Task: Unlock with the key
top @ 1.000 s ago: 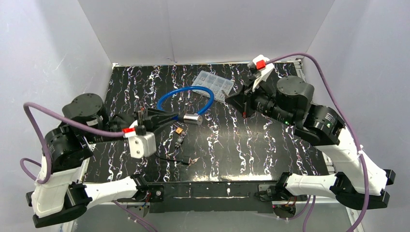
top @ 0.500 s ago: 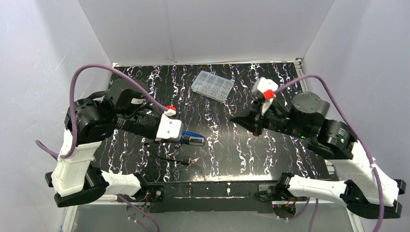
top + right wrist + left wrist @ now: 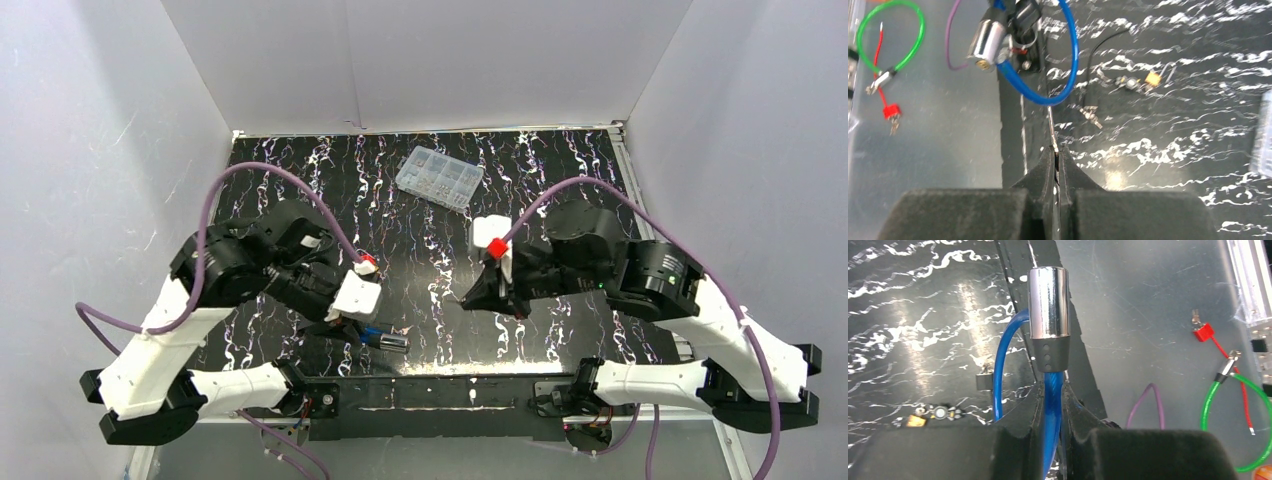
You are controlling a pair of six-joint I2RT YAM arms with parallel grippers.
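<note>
**1. Blue cable lock with chrome cylinder head** (image 3: 1048,302): the task's thing. It sits lower centre-left of the overhead view, over the near edge of the table. In the left wrist view the cylinder stands upright at top centre. A black collar sits under it, and the blue cable runs down between the fingers.

**2. Left pincer** (image 3: 1052,395): narrow, clamped on the blue cable just below the black collar.

**3. Thin silver metal key** (image 3: 1051,125): seen edge-on at centre of the right wrist view. The blade points up toward the bottom of the blue loop; whether they touch cannot be told. The keyhole face of the cylinder lies apart, at upper left.

**4. Right pincer** (image 3: 1055,155): nearly closed, pinching the key. In the overhead view it is at centre, right of the lock.

**5. Black white-veined table** (image 3: 560,170): carries the items below.

**6. Clear plastic compartment box** (image 3: 440,178): upper centre of the overhead view, lying flat.

**7. Small loose parts with yellow tag** (image 3: 1152,78): upper right of centre in the right wrist view, too small to identify.

**8. Green wire loop** (image 3: 1220,405) and **red clip lead** (image 3: 1204,333): right side of the left wrist view, on a grey surface past the table edge.
</note>
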